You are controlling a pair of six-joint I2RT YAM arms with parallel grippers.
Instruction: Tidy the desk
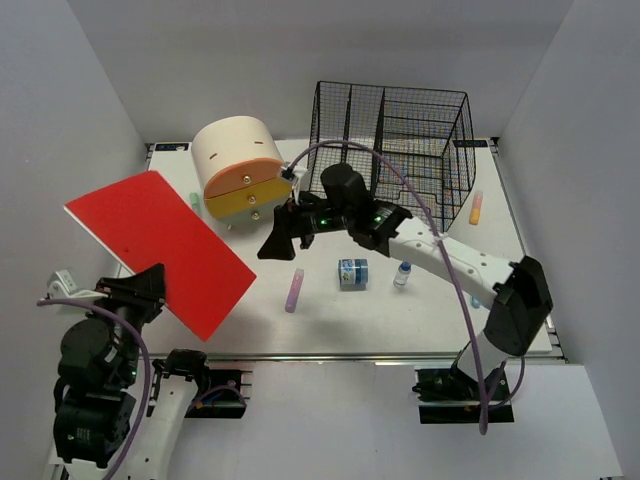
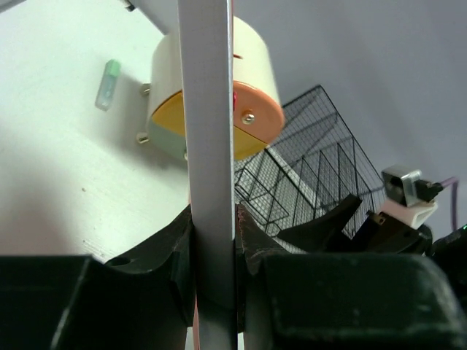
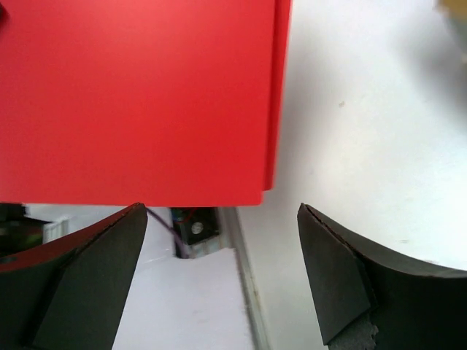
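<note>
Grey walls close in a wide white rectangular tabletop (image 1: 330, 320) that fills the middle of the overhead view. It has a metal rail along its lower edge and a matte surface dotted with loose items. At the left of the frame the left jaws clamp a flat red rectangular board (image 1: 160, 240) by its lower edge, holding it tilted above the tabletop's left side. A black wire basket (image 1: 400, 130) stands at upper right, and a cream-and-orange rounded drawer box (image 1: 238, 165) at upper centre. The right jaws gape wide at centre, close to the board's right-hand edge and holding nothing. Gripped at one edge only, the board could pivot or slip. A careless swing might knock the drawer box or sweep the small purple tube (image 1: 293, 291).
</note>
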